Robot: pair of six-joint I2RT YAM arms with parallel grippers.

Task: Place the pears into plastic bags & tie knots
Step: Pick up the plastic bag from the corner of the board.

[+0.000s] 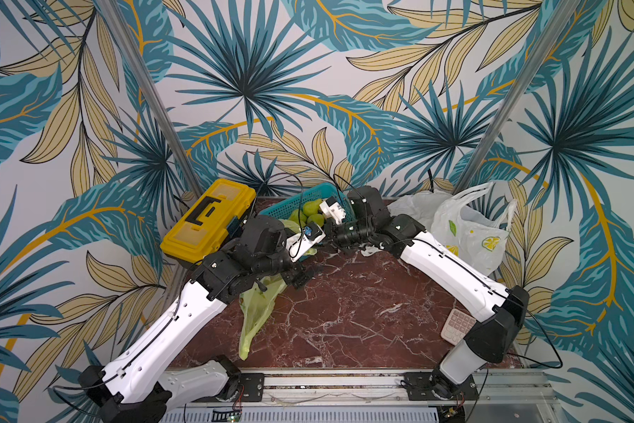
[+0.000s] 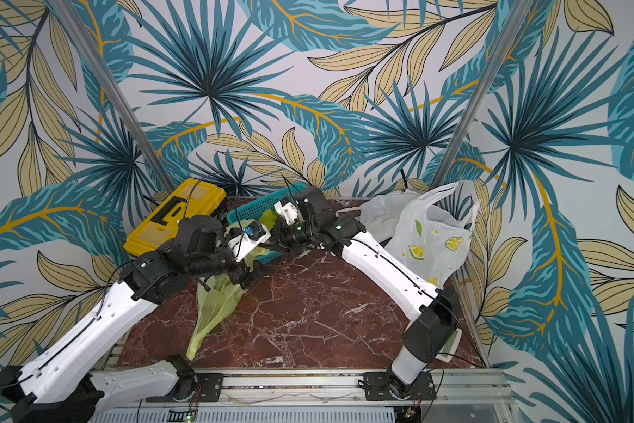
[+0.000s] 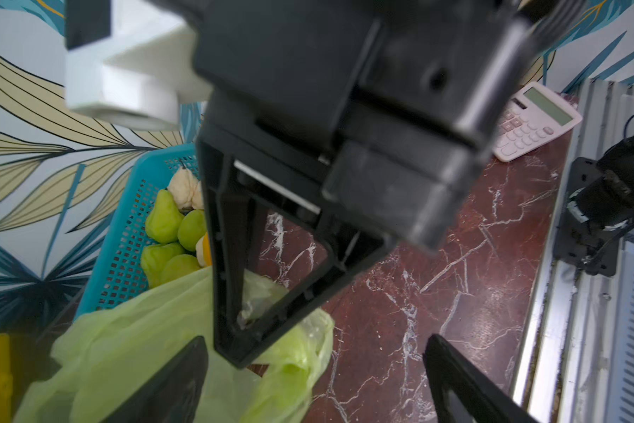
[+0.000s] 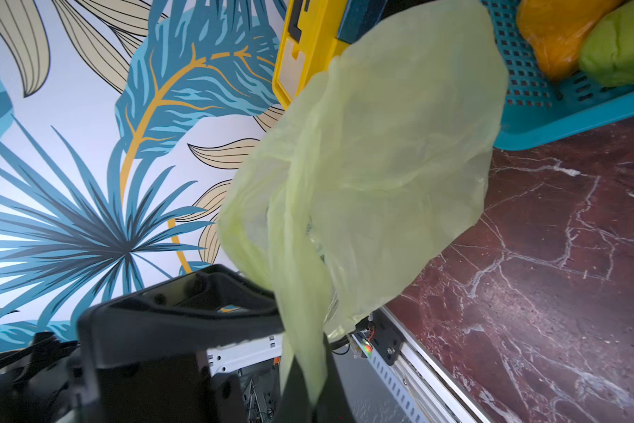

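The right claw [image 4: 308,370] is pressed fully together on a twisted strip of the thin, translucent lime-green plastic bag [image 4: 381,164]. From this claw the bag spreads out loose. In both top views its long tail [image 1: 256,311] hangs above the dark red marble table [image 1: 344,311], on the side of the claws toward the arm bases.

The left claw [image 3: 315,395] stands wide apart and holds nothing. It is just beside the right claw, and one of its fingers [image 3: 169,381] is over the green film.

Just behind both claws stands the teal perforated plastic basket [image 3: 125,238]. The small pears [image 3: 169,219], light green, cream-white and orange, lie inside it.

On the outer side of the right claw, well apart from it, are the white plastic bag with lemon-slice prints [image 1: 469,234] and the plain translucent white plastic bag [image 1: 414,207]. A yellow plastic toolbox [image 1: 209,219] is near the outer side of the left claw.
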